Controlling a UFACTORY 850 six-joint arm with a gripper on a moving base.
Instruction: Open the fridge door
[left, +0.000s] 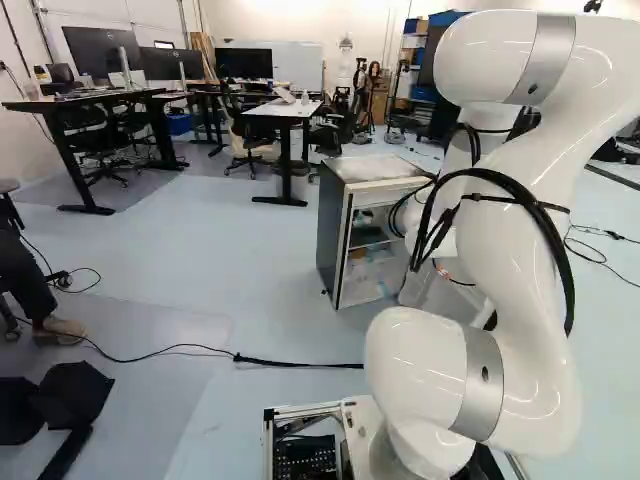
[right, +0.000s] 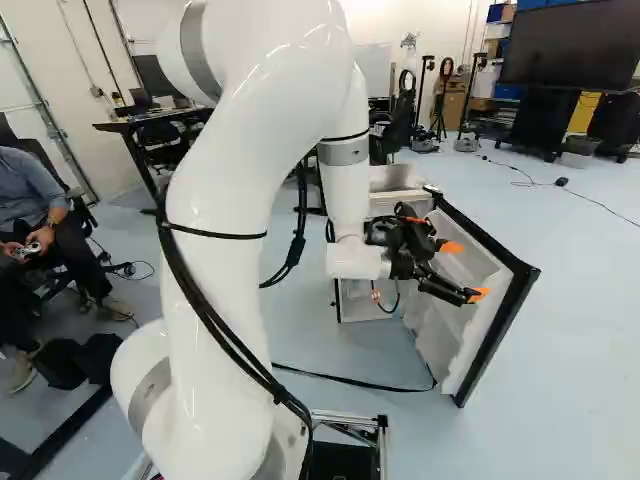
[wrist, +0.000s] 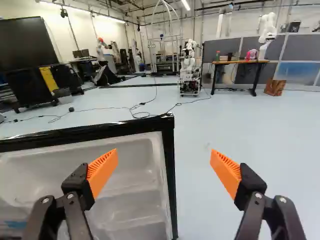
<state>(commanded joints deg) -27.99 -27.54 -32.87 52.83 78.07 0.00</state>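
In the right base view my gripper (right: 462, 271) stands on the inner side of the fridge door (right: 485, 262), which is swung wide open. The wrist view shows the gripper (wrist: 164, 172) with its fingers wide apart and nothing held. One finger stands before the white inner face of the door (wrist: 132, 172); the door's black edge runs between the two fingers, and the other finger is over bare floor. Whether a finger touches the door I cannot tell. The fridge body (left: 335, 240) with stocked shelves shows in the left base view, partly hidden by my arm.
A black cable (left: 290, 363) crosses the floor ahead of the base. A seated person (right: 40, 220) is at the left of the right base view. Desks (left: 285, 112) and chairs stand behind the fridge. Another robot (wrist: 189, 65) stands far ahead in the wrist view.
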